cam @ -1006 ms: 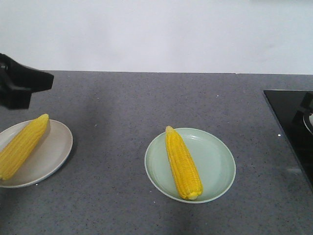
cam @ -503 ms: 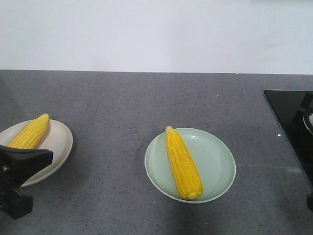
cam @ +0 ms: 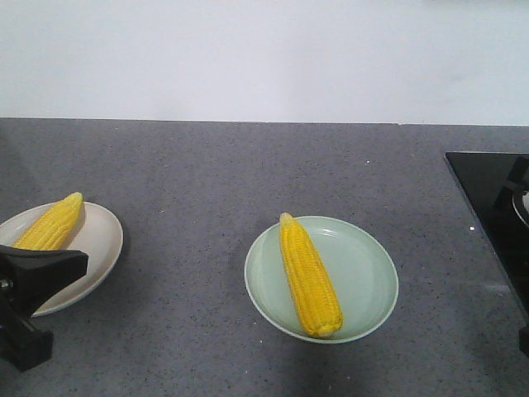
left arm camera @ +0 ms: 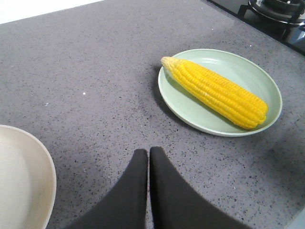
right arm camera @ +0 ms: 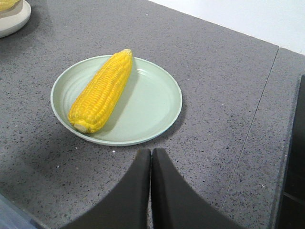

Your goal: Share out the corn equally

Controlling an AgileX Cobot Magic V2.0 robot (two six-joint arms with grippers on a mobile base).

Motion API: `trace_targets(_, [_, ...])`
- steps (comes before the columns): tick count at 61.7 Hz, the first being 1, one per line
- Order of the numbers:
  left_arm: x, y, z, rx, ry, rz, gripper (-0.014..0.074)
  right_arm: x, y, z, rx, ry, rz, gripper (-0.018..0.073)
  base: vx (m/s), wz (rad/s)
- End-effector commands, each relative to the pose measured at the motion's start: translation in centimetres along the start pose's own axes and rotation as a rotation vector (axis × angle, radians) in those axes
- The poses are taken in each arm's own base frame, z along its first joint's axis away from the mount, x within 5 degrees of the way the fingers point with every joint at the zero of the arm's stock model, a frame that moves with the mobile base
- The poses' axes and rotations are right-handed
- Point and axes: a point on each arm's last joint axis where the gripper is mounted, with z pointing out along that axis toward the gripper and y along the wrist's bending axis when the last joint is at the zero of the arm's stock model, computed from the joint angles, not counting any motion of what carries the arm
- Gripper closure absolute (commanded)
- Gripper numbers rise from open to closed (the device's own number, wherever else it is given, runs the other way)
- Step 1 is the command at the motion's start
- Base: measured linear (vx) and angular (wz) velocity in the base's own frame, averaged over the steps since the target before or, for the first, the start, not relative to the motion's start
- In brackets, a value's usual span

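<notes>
Blocking the beige plate's (cam: 99, 240) corn (cam: 51, 223) lower end, left gripper (left arm camera: 148, 155) jaws clenched empty; right gripper (right arm camera: 151, 155) likewise.

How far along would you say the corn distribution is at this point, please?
It looks essentially done: one corn cob lies on the green plate and one corn cob on the beige plate, so the split is even. Nothing is in hand: the left gripper and right gripper are both shut and empty above the counter. No loose cob is visible, so nothing seems left to move.
</notes>
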Motion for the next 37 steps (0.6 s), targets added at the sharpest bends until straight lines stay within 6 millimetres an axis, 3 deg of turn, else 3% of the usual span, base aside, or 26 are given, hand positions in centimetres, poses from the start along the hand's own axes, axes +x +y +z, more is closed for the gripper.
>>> trace_targets(1, [-1.09, -0.07, -0.45, -0.009, -0.066, -0.02, 0.0603, -1.32, -0.29, -0.31, 0.026, -0.082, 0.001, 0.0566, 0.0, 0.0])
trace_targets(37, [-1.04, 0.2, -0.45, -0.039, -0.06, -0.016, 0.0603, -1.32, -0.29, -0.31, 0.026, -0.082, 0.001, 0.0566, 0.0, 0.0])
